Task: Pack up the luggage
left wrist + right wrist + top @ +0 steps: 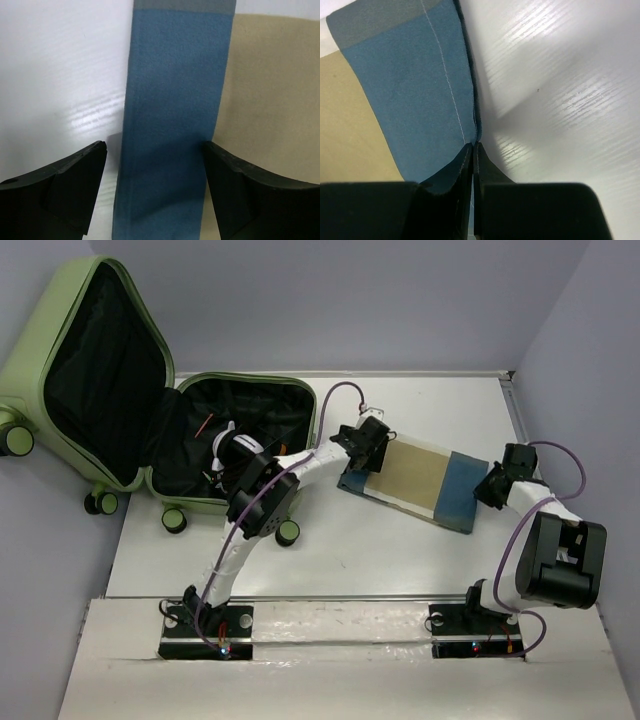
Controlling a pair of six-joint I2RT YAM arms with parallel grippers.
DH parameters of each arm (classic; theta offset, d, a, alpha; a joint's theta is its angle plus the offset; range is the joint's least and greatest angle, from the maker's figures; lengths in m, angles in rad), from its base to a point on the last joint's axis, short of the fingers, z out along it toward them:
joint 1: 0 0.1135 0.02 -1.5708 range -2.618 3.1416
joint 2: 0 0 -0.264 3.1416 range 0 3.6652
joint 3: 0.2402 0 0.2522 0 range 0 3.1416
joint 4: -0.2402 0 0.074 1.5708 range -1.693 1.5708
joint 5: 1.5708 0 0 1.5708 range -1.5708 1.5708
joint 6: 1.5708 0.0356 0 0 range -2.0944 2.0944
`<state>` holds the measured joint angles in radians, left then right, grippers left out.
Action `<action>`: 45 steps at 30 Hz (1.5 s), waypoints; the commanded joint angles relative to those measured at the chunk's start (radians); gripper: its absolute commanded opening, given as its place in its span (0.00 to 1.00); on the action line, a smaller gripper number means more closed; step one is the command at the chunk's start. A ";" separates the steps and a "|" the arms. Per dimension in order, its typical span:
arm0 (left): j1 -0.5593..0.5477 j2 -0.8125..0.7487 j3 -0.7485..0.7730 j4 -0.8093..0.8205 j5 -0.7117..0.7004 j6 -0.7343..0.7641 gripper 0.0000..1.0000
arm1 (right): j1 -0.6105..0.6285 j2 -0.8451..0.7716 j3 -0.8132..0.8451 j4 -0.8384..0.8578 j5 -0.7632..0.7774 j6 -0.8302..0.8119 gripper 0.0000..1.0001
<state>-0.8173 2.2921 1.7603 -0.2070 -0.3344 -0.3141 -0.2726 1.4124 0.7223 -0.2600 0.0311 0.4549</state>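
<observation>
I see the olive-green hard-shell suitcase lying open at the white table's far-left corner, left of both arms. My left gripper gapes astride the folded tan-and-blue cloth; my right gripper pinches its blue hem.

the top view looks down from high behind the near edge over the whole table; both wrist views sit close above the folded blue-and-tan cloth, which all three share
</observation>
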 commanded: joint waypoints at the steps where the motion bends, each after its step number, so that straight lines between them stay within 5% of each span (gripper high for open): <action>1: 0.032 0.055 0.109 -0.043 0.040 0.018 0.87 | 0.003 -0.029 -0.014 0.070 -0.022 0.013 0.07; 4: 0.044 0.101 0.152 -0.054 0.093 0.027 0.82 | 0.003 -0.039 -0.024 0.079 -0.058 0.014 0.07; 7: 0.046 0.131 0.168 -0.039 0.159 0.024 0.57 | 0.003 -0.053 -0.034 0.090 -0.072 0.021 0.07; 8: 0.046 0.135 0.163 -0.026 0.182 0.015 0.43 | 0.003 -0.059 -0.040 0.091 -0.080 0.022 0.07; 10: 0.049 0.144 0.159 -0.009 0.219 0.009 0.34 | 0.003 -0.067 -0.043 0.094 -0.086 0.021 0.07; 13: 0.052 0.149 0.147 0.003 0.245 0.006 0.06 | 0.003 -0.082 -0.050 0.100 -0.115 0.021 0.07; 24: 0.050 -0.230 -0.035 0.147 0.278 -0.002 0.06 | 0.058 -0.211 -0.066 0.183 -0.290 0.077 0.07; 34: 0.118 -0.525 -0.030 0.101 0.288 -0.002 0.06 | 0.332 -0.274 0.228 0.082 -0.266 0.120 0.07; 40: 0.299 -0.680 -0.039 -0.026 0.227 0.009 0.06 | 0.590 -0.035 0.541 0.100 -0.208 0.140 0.07; 45: 0.537 -0.825 -0.160 -0.103 0.169 0.027 0.06 | 0.823 0.325 0.934 0.099 -0.201 0.143 0.07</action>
<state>-0.4259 1.5879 1.6802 -0.2306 -0.1040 -0.3088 0.4042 1.5318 1.4265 -0.1764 -0.1696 0.5816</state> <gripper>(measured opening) 0.106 0.074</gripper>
